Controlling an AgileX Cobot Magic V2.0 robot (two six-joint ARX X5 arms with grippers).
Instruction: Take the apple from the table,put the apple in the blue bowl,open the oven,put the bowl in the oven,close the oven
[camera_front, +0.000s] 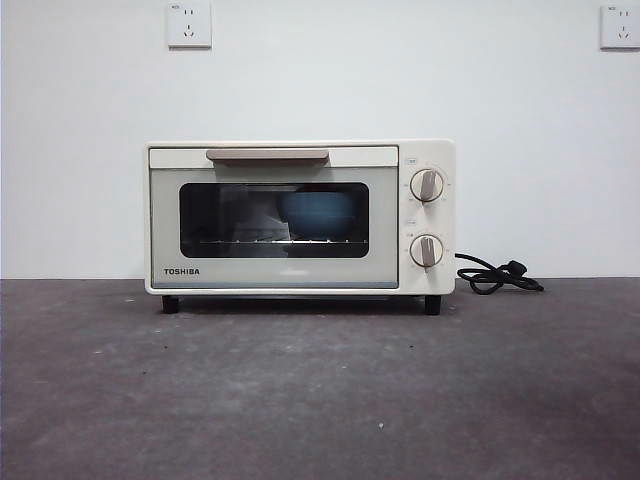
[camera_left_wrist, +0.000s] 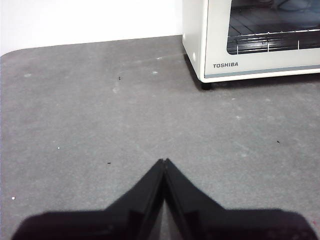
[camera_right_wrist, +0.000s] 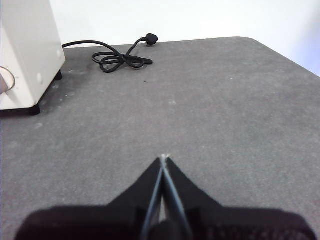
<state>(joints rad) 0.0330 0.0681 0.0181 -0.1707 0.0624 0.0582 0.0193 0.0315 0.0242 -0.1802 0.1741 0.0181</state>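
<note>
The cream-white TOSHIBA oven (camera_front: 300, 215) stands at the back of the dark grey table (camera_front: 320, 390) with its glass door closed. Through the glass I see the blue bowl (camera_front: 318, 212) resting on the wire rack inside. The apple is hidden from view. In the left wrist view my left gripper (camera_left_wrist: 164, 161) is shut and empty above bare table, in front of and to the left of the oven (camera_left_wrist: 250, 37). My right gripper (camera_right_wrist: 163, 157) is shut and empty too, over the table to the right of the oven (camera_right_wrist: 25, 50). Neither arm shows in the front view.
The oven's black cord (camera_front: 495, 275) lies coiled on the table to the right of the oven, also seen as the cord (camera_right_wrist: 120, 56) in the right wrist view. Two wall sockets (camera_front: 189, 23) sit high on the white wall behind.
</note>
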